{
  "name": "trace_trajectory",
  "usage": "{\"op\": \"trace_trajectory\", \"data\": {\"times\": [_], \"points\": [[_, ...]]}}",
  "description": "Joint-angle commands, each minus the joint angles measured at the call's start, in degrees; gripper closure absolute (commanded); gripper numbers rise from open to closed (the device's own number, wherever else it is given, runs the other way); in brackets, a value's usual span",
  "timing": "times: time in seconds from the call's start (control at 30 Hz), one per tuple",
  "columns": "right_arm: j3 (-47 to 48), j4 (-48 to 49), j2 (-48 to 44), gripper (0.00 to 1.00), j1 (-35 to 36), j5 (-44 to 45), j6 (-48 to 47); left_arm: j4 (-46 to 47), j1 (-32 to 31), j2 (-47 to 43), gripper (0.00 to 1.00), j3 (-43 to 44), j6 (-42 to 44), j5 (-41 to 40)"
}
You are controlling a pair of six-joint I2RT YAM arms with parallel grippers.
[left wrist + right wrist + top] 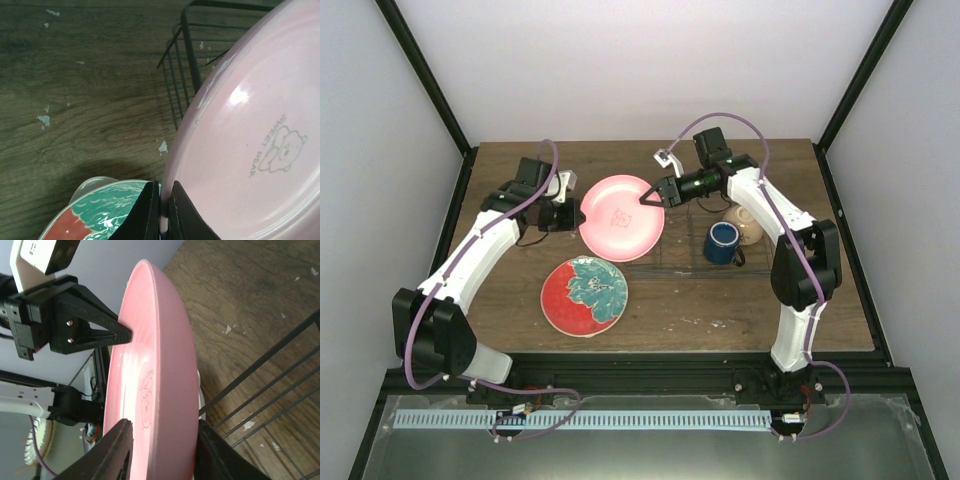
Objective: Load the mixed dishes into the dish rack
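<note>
The pink plate [621,217] is held nearly flat above the table, just left of the dish rack [692,262]. My left gripper [163,210] is shut on its left rim, one finger on each face. My right gripper [165,426] straddles the opposite rim, with fingers [116,452] closing on both sides of the plate [155,365]. The red plate with the teal flower [585,296] lies flat in front, and a pale rim [92,182] shows under it. Inside the rack sit the dark blue mug [722,243] and the cream bowl [747,224].
The rack's dark wires [182,65] rise close to the pink plate's right side [270,390]. Black frame posts and white walls enclose the wooden table [760,310].
</note>
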Motion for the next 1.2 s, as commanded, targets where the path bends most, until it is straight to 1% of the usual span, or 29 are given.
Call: {"op": "trace_trajectory", "data": {"times": [0.0,0.1,0.2,0.27,0.37,0.47,0.6,0.67,0.7,0.73,0.77,0.83,1.03,1.17], "points": [[2.6,-0.4,0.3,0.85,0.8,-1.9,-1.5,2.0,-0.2,0.6,1.00,1.7,0.4,0.2],[3.1,-1.3,0.7,0.94,0.8,-0.5,-2.1,2.3,-0.3,0.7,1.00,1.9,0.3,0.2],[4.5,-2.5,0.8,0.99,0.8,1.9,-3.5,2.2,-0.2,0.8,0.98,2.3,0.3,0.1],[5.6,-3.1,0.7,0.99,0.8,3.9,-4.8,2.1,-0.2,0.8,0.95,2.4,0.5,0.2],[7.3,-3.3,0.5,0.99,0.8,6.7,-6.6,1.5,-0.2,0.8,0.87,3.0,0.8,0.1],[9.1,-3.6,0.2,0.99,0.8,10.0,-9.0,0.6,-0.2,0.6,0.71,3.8,1.0,0.3],[10.6,-4.3,-0.9,0.99,0.8,15.8,-13.0,-0.4,0.2,-0.3,0.46,4.9,0.6,1.3],[10.3,-4.5,-2.2,0.99,0.8,19.4,-15.1,-0.4,1.0,-1.0,0.23,5.6,-0.1,2.2],[9.8,-4.2,-3.1,0.99,0.8,21.0,-16.0,-0.4,1.6,-1.3,0.14,6.4,-0.2,2.8],[9.0,-3.7,-4.3,0.99,0.8,22.3,-16.9,-0.4,2.2,-1.6,0.06,7.0,-0.5,3.2],[7.8,-2.9,-5.6,0.99,0.8,23.7,-17.7,-0.3,3.0,-1.7,0.03,7.7,-0.5,3.5],[4.8,-0.5,-9.0,0.99,0.8,26.3,-19.5,-0.3,4.0,-1.6,0.00,9.3,-0.3,3.3],[-6.9,10.6,-20.3,0.99,0.8,32.9,-24.5,1.1,5.2,1.0,0.00,12.0,0.0,2.0],[-16.2,19.1,-27.6,0.99,0.8,38.3,-30.7,1.6,5.5,3.3,0.00,12.8,0.5,2.8]]}}
